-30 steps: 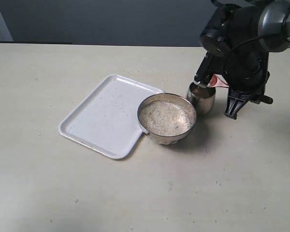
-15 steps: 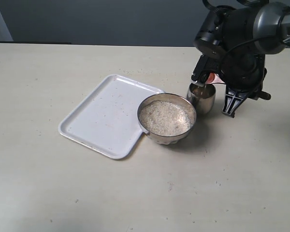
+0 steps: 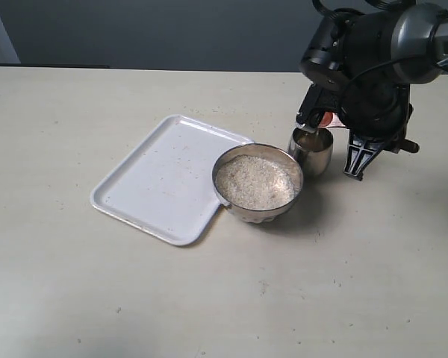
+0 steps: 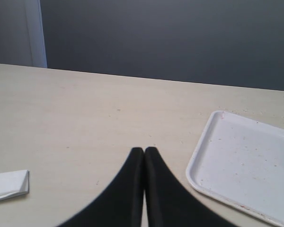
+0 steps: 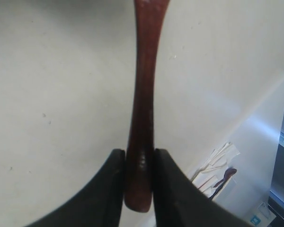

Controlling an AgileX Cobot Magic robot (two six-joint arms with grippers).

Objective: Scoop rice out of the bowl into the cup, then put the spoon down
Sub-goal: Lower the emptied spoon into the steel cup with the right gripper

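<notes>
Spoon: stiff, light, smooth wood; handle end pinched by right gripper, above cup, far right.
Hold: slim handle, liable to pivot.
Rice: heaped in bowl, just left of cup.
Left gripper: closed, empty.

Light: bright, soft, even across your views.
Shadow: faint, beside the bowl, on the right gripper side.
Glare: small highlight on the spoon between its fingers.
Blur: finger edges soft.
</notes>
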